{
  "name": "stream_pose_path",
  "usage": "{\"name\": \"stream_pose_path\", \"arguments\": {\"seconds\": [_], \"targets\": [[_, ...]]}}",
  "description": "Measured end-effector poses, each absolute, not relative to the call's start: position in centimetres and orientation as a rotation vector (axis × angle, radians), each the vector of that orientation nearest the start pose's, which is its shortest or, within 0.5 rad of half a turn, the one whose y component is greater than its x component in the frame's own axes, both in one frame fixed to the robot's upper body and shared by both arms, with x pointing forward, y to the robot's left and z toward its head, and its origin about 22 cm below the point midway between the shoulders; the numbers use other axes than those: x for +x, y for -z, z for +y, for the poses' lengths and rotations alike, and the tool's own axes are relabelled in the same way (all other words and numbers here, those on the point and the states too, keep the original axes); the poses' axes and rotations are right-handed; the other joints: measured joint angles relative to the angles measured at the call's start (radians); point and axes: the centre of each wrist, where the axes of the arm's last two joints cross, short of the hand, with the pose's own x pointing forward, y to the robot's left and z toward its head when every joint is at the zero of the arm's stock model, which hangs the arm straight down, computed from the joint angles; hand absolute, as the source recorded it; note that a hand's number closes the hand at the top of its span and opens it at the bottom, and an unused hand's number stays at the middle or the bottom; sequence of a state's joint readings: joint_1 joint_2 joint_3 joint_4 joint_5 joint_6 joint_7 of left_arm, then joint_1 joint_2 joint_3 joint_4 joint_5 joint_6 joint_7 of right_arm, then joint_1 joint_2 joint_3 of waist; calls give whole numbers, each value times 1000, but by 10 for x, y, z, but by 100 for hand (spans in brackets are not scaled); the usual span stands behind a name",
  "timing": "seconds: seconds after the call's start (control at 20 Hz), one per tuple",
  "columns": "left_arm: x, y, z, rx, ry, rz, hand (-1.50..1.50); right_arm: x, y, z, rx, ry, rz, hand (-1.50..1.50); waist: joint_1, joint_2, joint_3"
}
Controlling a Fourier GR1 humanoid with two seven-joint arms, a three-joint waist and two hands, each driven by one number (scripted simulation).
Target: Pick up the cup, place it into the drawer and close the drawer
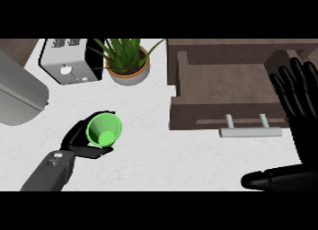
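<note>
A green cup (104,130) lies tipped with its mouth facing up at me, held above the white counter (181,157). My left hand (80,137) is curled round it from the left and below. The brown drawer (221,85) stands pulled open at the upper right, its inside bare, with a silver handle (250,131) on its front. At the right edge my right hand (301,96) rests open, fingers straight up, beside the drawer's right wall.
A white toaster (67,60) stands at the back left. Next to it is a potted green plant (127,60). A large grey rounded appliance (12,92) fills the left edge.
</note>
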State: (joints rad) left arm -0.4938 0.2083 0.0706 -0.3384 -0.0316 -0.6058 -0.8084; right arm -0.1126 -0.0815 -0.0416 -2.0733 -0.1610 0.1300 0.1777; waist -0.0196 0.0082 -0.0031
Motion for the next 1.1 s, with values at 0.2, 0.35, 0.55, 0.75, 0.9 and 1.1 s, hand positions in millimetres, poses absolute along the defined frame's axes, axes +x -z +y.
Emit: {"name": "stream_pose_path", "arguments": {"seconds": [0.2,0.35,0.55,0.75,0.9,1.1], "targets": [[296,121,289,-577,217,-1540,150,221,-144,-235,173,-144,-2004,-150,-1,-1,0],[299,119,288,-555,204,-1592,150,222,-147,-233,175,-142,-2003,-150,-1,-1,0],[282,129,295,-403,26,-1700,150,226,-148,-238,153,-133,-2005,-150,17,-4,1],[269,137,298,-205,-174,-1797,150,221,-149,-239,147,-131,-2001,-150,21,-7,2],[264,140,295,-130,-234,-1846,150,220,-142,-240,149,-133,-2000,-150,20,-8,2],[272,129,290,-123,-267,-1921,150,220,-139,-244,148,-133,-1994,-150,23,-10,3]]}}
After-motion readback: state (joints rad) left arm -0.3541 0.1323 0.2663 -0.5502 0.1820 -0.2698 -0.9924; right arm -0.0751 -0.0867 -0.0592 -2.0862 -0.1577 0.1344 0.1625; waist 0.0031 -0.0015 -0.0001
